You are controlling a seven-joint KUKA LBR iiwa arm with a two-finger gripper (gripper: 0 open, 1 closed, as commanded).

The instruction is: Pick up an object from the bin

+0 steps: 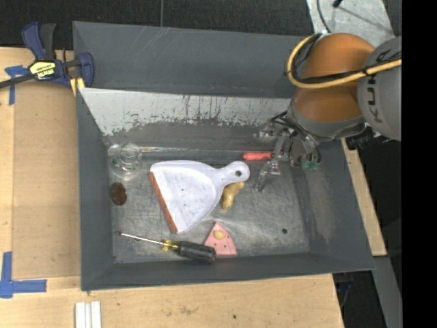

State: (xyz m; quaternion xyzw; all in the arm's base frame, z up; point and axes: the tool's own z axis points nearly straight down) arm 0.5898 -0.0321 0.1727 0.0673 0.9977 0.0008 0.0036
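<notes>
The gripper [272, 166] is hanging low over the right rear part of the grey bin [95, 203], under the arm's orange cover. How wide it is standing I cannot tell, and nothing is showing in its hold. Nearest to it is a small red stick-like piece [254, 156], lying on the floor just beside the gripper's left edge in this view. That is probably the thing to pick.

The handle end of the white dustpan [188, 190] is sitting just beside that red piece, and a little yellow object [230, 195] is resting by the handle. The risk is coming from this crowding. A close made slightly off the mark could be catching the dustpan handle instead, or nudging the thin red piece along the floor so it slips free.

Well apart are lying a screwdriver [179, 247], a pink triangular piece [221, 240], a clear glass item [125, 157] and a brown disc [119, 194] — none are getting in the way.
</notes>
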